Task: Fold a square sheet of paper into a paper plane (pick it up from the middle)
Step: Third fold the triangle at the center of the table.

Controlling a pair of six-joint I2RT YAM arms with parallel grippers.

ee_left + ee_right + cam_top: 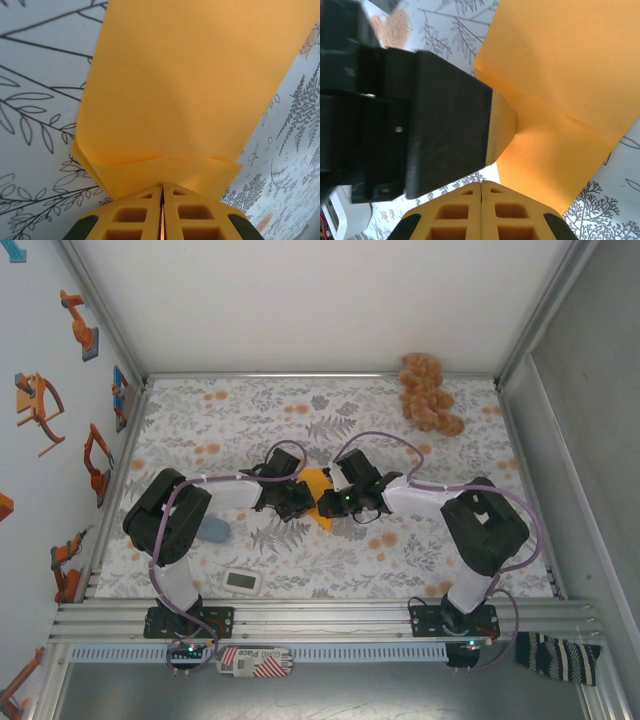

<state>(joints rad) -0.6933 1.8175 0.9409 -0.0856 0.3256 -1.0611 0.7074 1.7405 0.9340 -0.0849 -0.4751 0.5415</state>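
From above, most of the paper (318, 488) is covered by the left gripper (296, 502) and the right gripper (338, 502). In both wrist views its far end is cut off by the frame. A blue object (213, 530) is half hidden under the left arm (165, 515); the screen of a white device (243, 582) cannot be read.

Enclosure, as you see it from the overhead camera.

- Work surface: a white tablecloth (330, 410) printed with grey leaves and small pale-orange flowers, lying flat.
- Far side: a plain white back panel (320, 300), evenly lit.
- Left of your view: a pale wall (30, 440) carrying orange robot-arm stickers (78, 325).
- Right of your view: a bare grey panel (600, 440).
- Frame: an aluminium post (103, 310) slants up from each far corner, and slotted aluminium rails (320, 615) run along the near edge.
- Below the rails: a dark grey floor (380, 690), with a striped cloth (560, 655) at its right end.
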